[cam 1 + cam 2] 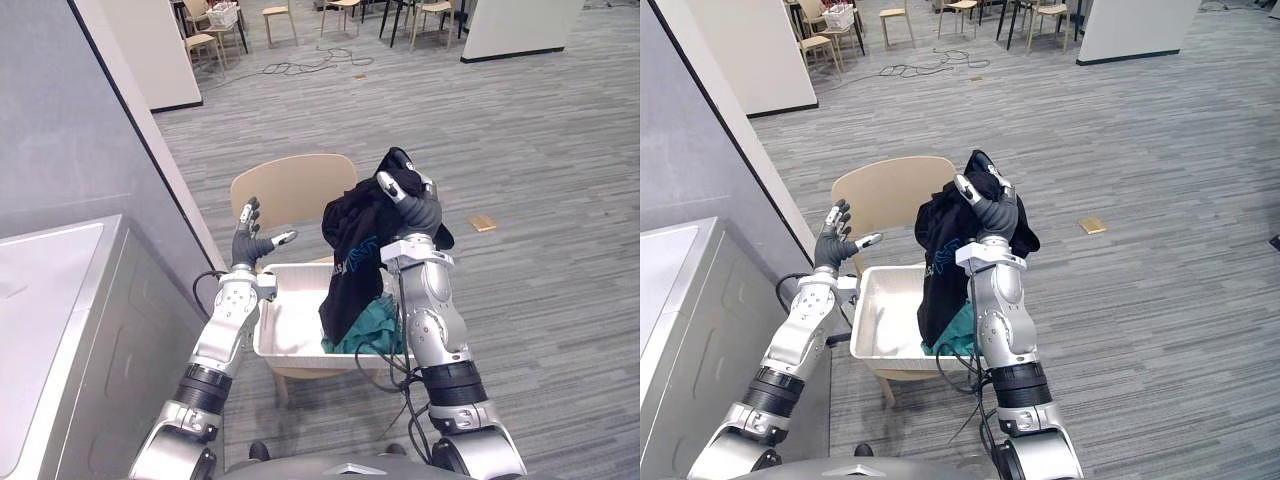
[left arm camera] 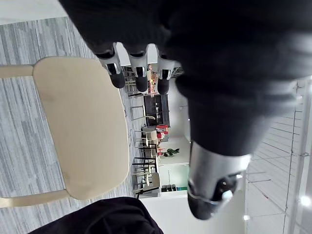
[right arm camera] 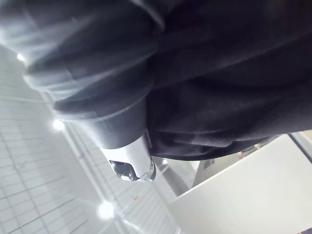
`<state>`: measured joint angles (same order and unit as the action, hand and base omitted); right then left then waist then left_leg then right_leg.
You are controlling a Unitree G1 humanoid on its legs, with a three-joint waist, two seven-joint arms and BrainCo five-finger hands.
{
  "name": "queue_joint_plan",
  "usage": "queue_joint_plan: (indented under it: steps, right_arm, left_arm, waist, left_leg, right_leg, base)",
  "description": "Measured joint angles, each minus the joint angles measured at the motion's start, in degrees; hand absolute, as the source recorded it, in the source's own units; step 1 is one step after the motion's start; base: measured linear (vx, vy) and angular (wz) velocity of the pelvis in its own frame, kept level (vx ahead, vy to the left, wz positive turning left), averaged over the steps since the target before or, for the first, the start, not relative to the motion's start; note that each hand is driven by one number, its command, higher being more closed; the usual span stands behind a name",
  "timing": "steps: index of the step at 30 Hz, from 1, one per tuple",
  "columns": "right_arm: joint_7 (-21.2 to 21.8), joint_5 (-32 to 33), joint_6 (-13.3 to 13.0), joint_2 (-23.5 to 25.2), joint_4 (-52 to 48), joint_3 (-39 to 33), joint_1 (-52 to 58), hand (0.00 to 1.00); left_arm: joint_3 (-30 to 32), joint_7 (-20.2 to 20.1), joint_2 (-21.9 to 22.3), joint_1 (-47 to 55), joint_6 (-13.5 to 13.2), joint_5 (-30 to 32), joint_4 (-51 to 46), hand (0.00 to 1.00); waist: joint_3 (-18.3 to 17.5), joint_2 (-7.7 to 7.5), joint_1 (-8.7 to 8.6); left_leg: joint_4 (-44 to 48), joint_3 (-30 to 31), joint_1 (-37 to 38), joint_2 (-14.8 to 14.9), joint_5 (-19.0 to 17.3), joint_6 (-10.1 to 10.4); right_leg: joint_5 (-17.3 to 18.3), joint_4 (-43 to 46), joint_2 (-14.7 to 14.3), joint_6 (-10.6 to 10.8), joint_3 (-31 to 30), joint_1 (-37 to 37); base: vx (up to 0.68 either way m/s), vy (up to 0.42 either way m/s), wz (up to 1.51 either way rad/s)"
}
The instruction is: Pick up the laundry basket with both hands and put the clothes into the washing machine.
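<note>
No legible text, number or sign is found. The garment (image 1: 345, 215), at centre of the head views, bears a light-blue print (image 1: 358, 254); its characters are too small to make out.

Bright, even overhead light; soft shadows; ceiling lamps (image 3: 106, 210) flare in right wrist view.
</note>
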<state>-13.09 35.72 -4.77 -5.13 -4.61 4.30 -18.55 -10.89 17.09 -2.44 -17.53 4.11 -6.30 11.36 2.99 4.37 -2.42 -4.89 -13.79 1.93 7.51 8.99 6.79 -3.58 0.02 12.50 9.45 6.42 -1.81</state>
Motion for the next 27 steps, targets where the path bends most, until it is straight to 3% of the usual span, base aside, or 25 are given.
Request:
queue_joint_plan:
  steps: [10, 18, 27]
  right_arm:
    - [-0.2, 0.0, 0.0, -0.4, 0.0, 0.2, 0.7, 1.0]
    - [-1.3, -0.1, 0.0, -2.1, 0.0, 2.1, 0.7, 1.0]
    - [-1.3, -0.1, 0.1, -1.9, -0.1, 2.2, 2.8, 1.0]
  left_arm:
    - [-6.4, 1.3, -0.4, -11.4, 3.1, 6.8, 11.7, 0.0]
    - [-12.3, 0.7, -0.3, -14.5, 3.5, 7.6, 15.1, 0.0]
    - [-24.3, -7.6, 1.3, -14.6, 2.9, 3.6, 14.5, 0.0]
  waist:
    - [-0.5, -0.16, -1.03]
    - [-0.8, -1.04, -1.36]
    - [-1.1, -1.96, -1.44]
  left_leg:
    - [0.0, 1.0, -1.0, 0.0, 0.3, -0.2]
    - [0.0, 0.7, -1.1, 0.3, 0.1, 0.0]
    - [0.0, -0.2, -1.2, 0.4, 0.0, 0.0]
  right_leg:
    - [-0.2, -0.5, 0.0, 0.1, 0.5, 0.0]
    - [-0.4, -0.7, -0.3, 0.5, 0.2, 0.3]
    - [-0.6, -0.7, -0.4, 0.4, -0.8, 1.0]
  base:
    - [-0.01, -0.006, 0.04]
    - [0.0, -0.002, -0.01]
    - [-0.02, -0.005, -0.05]
